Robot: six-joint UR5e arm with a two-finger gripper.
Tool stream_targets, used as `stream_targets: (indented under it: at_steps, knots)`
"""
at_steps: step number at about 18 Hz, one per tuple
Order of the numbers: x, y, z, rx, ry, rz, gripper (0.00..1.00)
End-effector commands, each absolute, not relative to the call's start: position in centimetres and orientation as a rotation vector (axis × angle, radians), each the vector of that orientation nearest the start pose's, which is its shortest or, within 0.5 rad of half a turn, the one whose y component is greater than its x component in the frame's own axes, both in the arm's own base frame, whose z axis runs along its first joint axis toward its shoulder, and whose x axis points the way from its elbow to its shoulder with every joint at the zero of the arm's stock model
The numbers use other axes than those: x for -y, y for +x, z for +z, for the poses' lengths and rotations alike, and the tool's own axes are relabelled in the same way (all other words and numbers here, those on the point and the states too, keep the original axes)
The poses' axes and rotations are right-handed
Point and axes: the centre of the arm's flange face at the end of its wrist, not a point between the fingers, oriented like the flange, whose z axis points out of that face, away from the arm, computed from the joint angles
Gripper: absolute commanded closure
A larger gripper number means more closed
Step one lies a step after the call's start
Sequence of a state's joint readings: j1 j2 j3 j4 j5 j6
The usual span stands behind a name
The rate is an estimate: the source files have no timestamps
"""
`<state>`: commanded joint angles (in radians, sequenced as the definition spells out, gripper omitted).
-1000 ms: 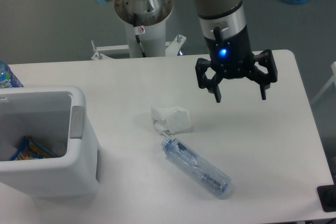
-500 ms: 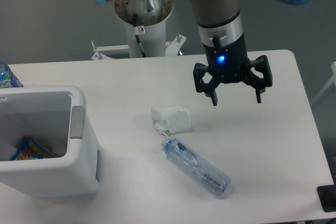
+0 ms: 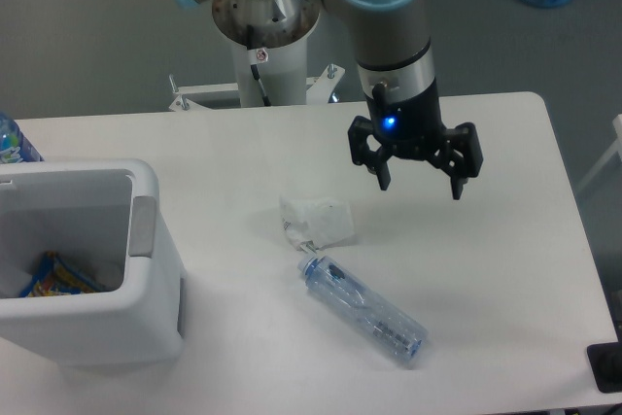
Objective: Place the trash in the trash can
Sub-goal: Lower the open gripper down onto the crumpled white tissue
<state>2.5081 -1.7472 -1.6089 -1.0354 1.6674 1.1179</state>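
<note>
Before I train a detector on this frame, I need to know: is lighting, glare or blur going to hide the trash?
Fixed camera: lighting is even and soft, shadows faint. The paper wad is white on a white table, so contrast is low. The clear bottle shows small glints, edges still readable. The gripper is sharp, its blue light glowing.

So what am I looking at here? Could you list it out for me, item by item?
gripper: open, empty, above the table
paper wad: crumpled, white, lying on the table, left of and below the gripper
plastic bottle: clear, crinkled, lying on its side just below the wad
trash can: white, at the left, with a colourful wrapper inside
table: white
</note>
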Motion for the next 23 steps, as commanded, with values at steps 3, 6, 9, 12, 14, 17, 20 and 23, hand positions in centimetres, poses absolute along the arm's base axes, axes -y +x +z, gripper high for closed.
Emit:
stream_targets:
  at_steps: [3, 6, 9, 12, 14, 17, 20, 23]
  knots:
    - [-43.7, -38.6, 39.3, -0.45, -3.058, 0.397, 0.0]
    - [-43.4, -38.0, 37.3, -0.479, -3.069, 0.372, 0.0]
    - [-43.7, -37.6, 34.6, -0.606, -3.059, 0.383, 0.0]
    - [-43.5, -37.1, 32.5, -0.796, -3.071, 0.353, 0.0]
    - [-43.2, -36.7, 31.5, -0.853, -3.08, 0.329, 0.0]
    - [-42.8, -36.1, 29.2, -0.935, -3.088, 0.259, 0.0]
    - [-43.4, -35.4, 28.5, -0.979, -3.079, 0.238, 0.0]
    - [-44.2, -34.8, 27.1, -0.995, -3.079, 0.197, 0.0]
